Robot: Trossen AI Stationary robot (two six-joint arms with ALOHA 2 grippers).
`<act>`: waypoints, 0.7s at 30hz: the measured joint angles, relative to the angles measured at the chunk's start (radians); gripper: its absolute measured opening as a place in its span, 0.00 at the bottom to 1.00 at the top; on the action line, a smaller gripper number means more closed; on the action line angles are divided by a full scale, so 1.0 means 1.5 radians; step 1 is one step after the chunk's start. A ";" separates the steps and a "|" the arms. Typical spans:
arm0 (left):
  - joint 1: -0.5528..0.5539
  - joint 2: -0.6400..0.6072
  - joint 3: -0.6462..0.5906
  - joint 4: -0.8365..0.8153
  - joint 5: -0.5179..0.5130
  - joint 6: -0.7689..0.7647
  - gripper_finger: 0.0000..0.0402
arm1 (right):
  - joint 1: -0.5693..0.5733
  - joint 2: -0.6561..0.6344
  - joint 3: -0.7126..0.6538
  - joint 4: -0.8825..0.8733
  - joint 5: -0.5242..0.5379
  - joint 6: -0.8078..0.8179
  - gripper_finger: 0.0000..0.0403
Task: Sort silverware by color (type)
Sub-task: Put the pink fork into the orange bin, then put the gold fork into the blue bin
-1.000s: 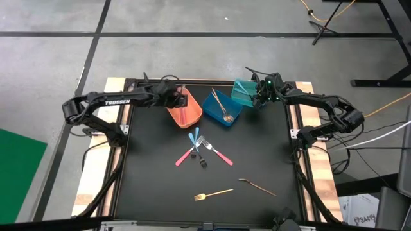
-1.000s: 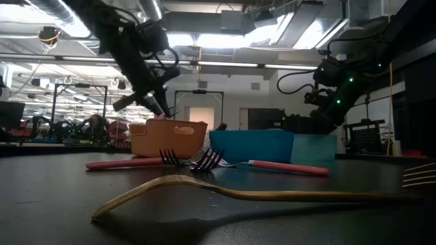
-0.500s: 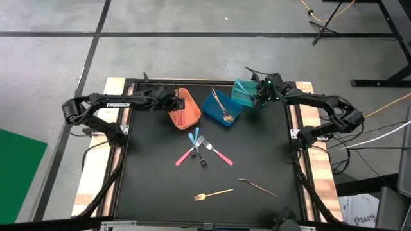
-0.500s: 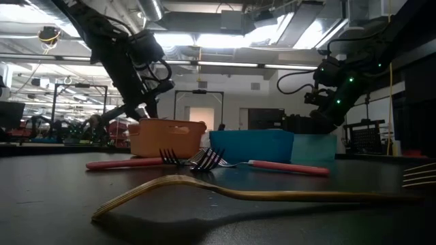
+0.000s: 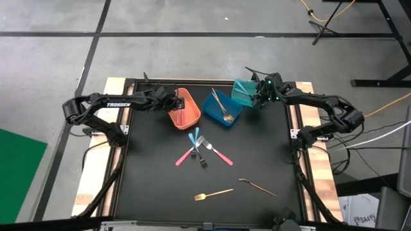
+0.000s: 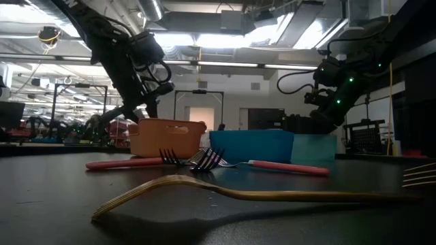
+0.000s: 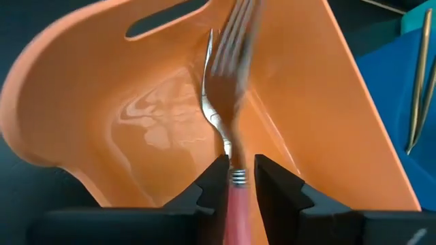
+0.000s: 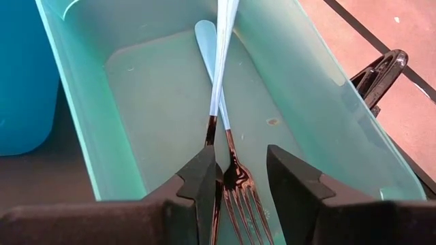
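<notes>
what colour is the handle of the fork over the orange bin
Pink; the fork shows best in the left wrist view.

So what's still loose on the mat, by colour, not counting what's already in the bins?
Pink-handled: 2
Light-blue-handled: 2
Gold: 2
Total: 6
</notes>
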 joint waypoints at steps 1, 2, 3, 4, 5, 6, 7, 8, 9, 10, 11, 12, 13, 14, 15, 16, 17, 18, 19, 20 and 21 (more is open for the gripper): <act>0.000 0.000 0.000 0.000 -0.004 0.000 0.17 | 0.000 0.000 0.000 0.000 0.000 0.000 0.31; 0.000 0.000 0.000 0.000 -0.006 0.000 0.18 | 0.000 0.000 0.000 0.000 0.000 0.000 0.31; 0.000 0.000 0.000 0.000 -0.006 0.000 0.19 | 0.000 0.000 0.000 0.000 0.000 0.000 0.31; 0.000 0.000 0.000 0.000 -0.006 0.000 0.20 | 0.000 0.000 0.000 0.000 0.000 0.000 0.31; 0.000 0.000 0.000 0.000 -0.006 0.000 0.20 | 0.000 0.000 0.000 0.000 0.000 0.000 0.31; 0.000 0.000 0.000 0.000 -0.006 0.000 0.21 | 0.000 0.000 0.000 0.000 0.000 0.000 0.31; 0.000 0.000 0.000 0.000 -0.006 0.000 0.22 | 0.000 0.000 0.000 0.000 0.000 0.000 0.31; 0.000 0.000 0.000 0.000 -0.006 -0.001 0.22 | 0.000 0.000 0.000 0.000 0.000 0.000 0.31; 0.000 0.000 0.000 0.000 -0.006 -0.001 0.23 | 0.000 0.000 0.000 0.000 0.000 0.000 0.31; 0.000 0.000 0.000 0.000 -0.006 -0.001 0.23 | 0.000 0.000 0.000 0.000 0.000 0.000 0.31; 0.000 0.000 0.000 0.000 -0.006 -0.001 0.24 | 0.000 0.000 0.000 0.000 0.000 0.000 0.31; 0.000 0.000 0.000 0.000 -0.008 -0.001 0.24 | 0.000 0.000 0.000 0.000 0.000 0.000 0.31; 0.000 0.000 0.000 0.000 -0.011 -0.001 0.25 | 0.000 0.000 0.000 0.000 0.000 0.000 0.31; 0.000 0.000 0.000 0.000 -0.013 -0.001 0.25 | 0.000 0.000 0.000 0.000 0.000 0.000 0.31; -0.001 0.000 0.000 0.000 -0.016 -0.001 0.25 | 0.000 0.000 0.000 0.000 0.000 0.000 0.31; -0.001 0.000 0.000 0.000 -0.019 -0.001 0.25 | 0.000 0.000 0.000 0.000 0.000 0.000 0.31; -0.001 0.000 0.000 0.000 -0.023 -0.001 0.25 | 0.000 0.000 0.000 0.000 0.000 0.000 0.31; -0.001 0.000 0.000 0.000 -0.028 -0.001 0.25 | 0.000 0.000 0.000 0.000 0.000 0.000 0.31; -0.001 0.000 0.000 0.000 -0.030 -0.001 0.25 | 0.000 0.000 0.000 0.000 0.000 0.000 0.31; -0.001 0.000 0.000 0.000 -0.034 -0.001 0.25 | 0.000 0.000 0.000 0.000 0.000 0.000 0.31; -0.001 0.000 0.000 0.000 -0.037 -0.001 0.25 | 0.000 0.000 0.000 0.000 0.000 0.000 0.31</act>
